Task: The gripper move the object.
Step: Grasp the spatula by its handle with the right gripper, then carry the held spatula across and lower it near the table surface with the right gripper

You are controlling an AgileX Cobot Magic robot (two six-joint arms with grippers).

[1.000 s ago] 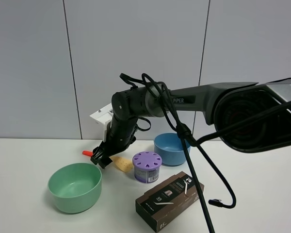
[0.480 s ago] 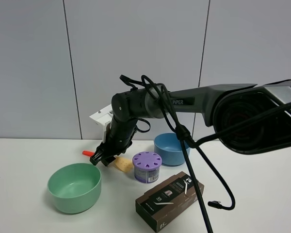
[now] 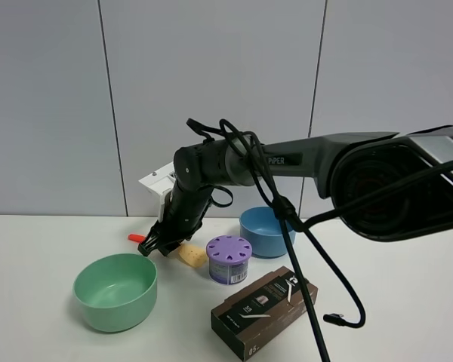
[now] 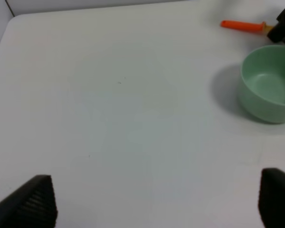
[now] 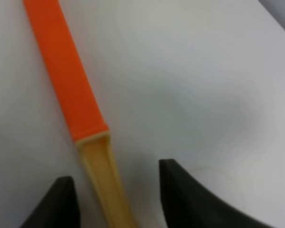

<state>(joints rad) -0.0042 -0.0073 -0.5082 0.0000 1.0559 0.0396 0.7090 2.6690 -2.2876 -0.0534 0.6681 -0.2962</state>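
The white surface carries everything. The thick black right arm reaches across the middle and bends down to its left half. A green bowl sits front left, a blue bowl farther back, and a brown box lies in front, with a purple-lidded container between the two. The spatula lies flat behind the green bowl. In the high view its long axis runs left to right: the red-orange handle points left, and the pale yellow blade points right, just beside the container. The right tool is low over its middle, fingers spread to either side of the yellow neck, not pinching it. The left tool hangs over bare surface with its fingers wide apart.
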